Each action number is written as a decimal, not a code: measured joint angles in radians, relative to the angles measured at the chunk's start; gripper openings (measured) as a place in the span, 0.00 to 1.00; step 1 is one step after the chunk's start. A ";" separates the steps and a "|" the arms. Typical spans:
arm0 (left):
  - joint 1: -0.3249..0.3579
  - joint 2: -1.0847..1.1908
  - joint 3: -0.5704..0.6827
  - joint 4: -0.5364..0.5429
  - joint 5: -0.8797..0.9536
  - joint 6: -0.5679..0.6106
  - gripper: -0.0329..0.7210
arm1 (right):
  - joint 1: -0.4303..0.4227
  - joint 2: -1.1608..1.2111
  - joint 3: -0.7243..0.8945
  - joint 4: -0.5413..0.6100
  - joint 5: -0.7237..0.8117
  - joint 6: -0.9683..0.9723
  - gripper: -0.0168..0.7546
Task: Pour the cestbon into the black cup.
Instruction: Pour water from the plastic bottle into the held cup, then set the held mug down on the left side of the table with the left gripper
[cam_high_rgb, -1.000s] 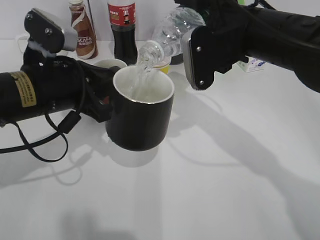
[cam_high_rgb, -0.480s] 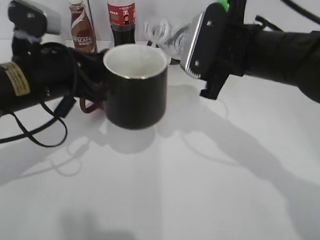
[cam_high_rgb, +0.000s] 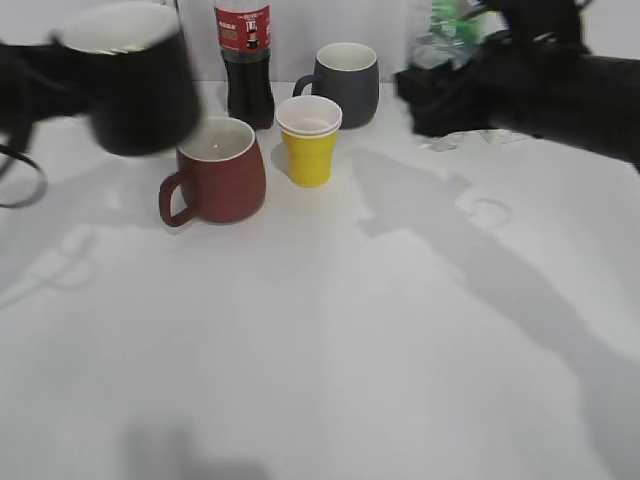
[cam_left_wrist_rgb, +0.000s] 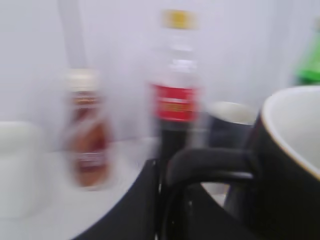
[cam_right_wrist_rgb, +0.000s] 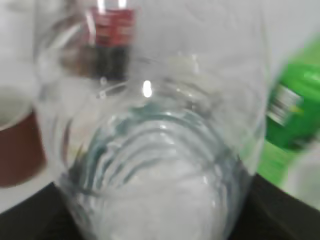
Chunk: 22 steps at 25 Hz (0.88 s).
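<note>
The black cup (cam_high_rgb: 135, 85) is blurred and held high at the far left by my left gripper (cam_left_wrist_rgb: 167, 212), which is shut on its loop handle (cam_left_wrist_rgb: 210, 162). Its white inside shows in the left wrist view (cam_left_wrist_rgb: 295, 125). My right gripper (cam_high_rgb: 455, 95) is at the far right and is shut on the cestbon (cam_high_rgb: 437, 48). The bottle's clear ribbed body fills the right wrist view (cam_right_wrist_rgb: 155, 150). Cup and bottle are far apart, and no water is flowing.
On the table stand a brown-red mug (cam_high_rgb: 215, 170), a yellow paper cup (cam_high_rgb: 308, 145), a dark-grey mug (cam_high_rgb: 345, 80) and a cola bottle (cam_high_rgb: 243, 60). A coffee bottle (cam_left_wrist_rgb: 87, 135) and a bright-green bottle (cam_right_wrist_rgb: 290, 115) stand at the back.
The pouring has stopped. My left arm has carried the black cup up and to the far left. My right arm has pulled back right with the bottle. The mugs behind are uncovered.
</note>
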 joint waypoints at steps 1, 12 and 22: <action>0.043 0.000 0.000 -0.017 0.000 0.020 0.10 | -0.021 0.000 0.004 0.020 0.000 0.002 0.61; 0.243 0.251 0.000 -0.057 -0.196 0.092 0.10 | -0.083 0.000 0.123 0.056 -0.055 0.032 0.61; 0.243 0.445 0.000 -0.066 -0.320 0.149 0.10 | -0.083 -0.001 0.142 0.057 -0.079 0.050 0.61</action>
